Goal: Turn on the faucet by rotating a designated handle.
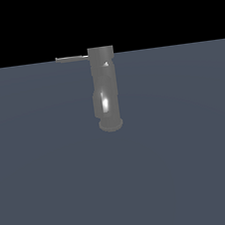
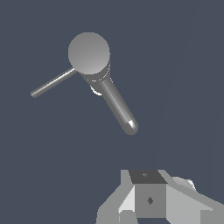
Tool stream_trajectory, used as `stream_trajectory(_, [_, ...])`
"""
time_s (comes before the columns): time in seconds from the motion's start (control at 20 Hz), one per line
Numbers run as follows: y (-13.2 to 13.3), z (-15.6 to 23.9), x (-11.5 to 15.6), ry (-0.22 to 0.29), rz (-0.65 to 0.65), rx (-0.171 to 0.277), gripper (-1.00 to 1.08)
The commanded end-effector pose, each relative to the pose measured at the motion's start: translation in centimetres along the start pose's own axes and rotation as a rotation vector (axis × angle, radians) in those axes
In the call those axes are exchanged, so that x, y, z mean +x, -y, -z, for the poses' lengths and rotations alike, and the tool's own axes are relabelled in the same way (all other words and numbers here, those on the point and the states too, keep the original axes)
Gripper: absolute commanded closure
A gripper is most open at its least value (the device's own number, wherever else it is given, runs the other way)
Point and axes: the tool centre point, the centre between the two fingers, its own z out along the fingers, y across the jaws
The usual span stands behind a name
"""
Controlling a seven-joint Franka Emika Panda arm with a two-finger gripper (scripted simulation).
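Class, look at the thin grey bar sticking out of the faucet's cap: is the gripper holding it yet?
No. The thin flat grey metal handle projects free from the glossy grey cylindrical faucet; the gripper is apart from it.

Dim, even light is falling across both renders, with no cast shadows showing on the flat blue-grey ground. A bright white glare is sitting on the glossy faucet (image 1: 105, 93) in the exterior view. Edges are looking soft and slightly blocky; the backdrop above is rendering pure black.
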Motion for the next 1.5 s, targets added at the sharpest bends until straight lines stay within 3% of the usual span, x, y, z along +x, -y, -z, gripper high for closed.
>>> stream_trajectory(0.0, [1.2, -0.5, 1.0, 0.001, -0.06, 0.004, 1.08])
stream_trajectory(1.45, [14.9, -11.3, 10.7, -0.009, -0.748, 0.016, 1.08])
